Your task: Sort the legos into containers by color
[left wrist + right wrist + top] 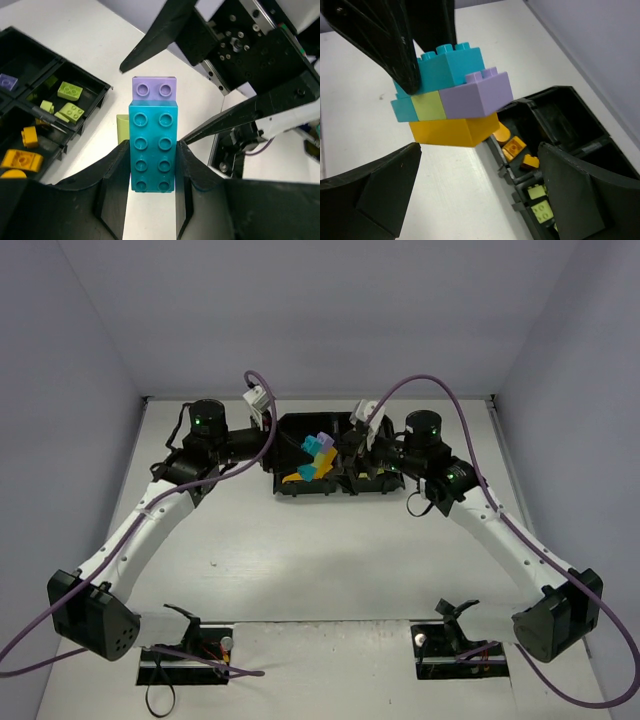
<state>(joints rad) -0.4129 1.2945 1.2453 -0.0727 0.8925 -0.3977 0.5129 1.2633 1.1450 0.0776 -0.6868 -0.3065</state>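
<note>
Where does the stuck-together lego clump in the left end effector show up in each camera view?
Top external: the lego clump is upper centre, over the left half of the black tray.
Left wrist: centre, clamped in the left end effector; tray at left.
Right wrist: upper left of centre, hanging from that end effector's fingers; tray at lower right.
Shared landmark: the black tray.

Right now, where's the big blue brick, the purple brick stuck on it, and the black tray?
Blue brick (152, 145), left wrist view, middle of its studded face.
Purple brick (155, 89), left wrist view, between its two studs.
Black tray (560, 117), right wrist view, bare floor of its far compartment.
</note>
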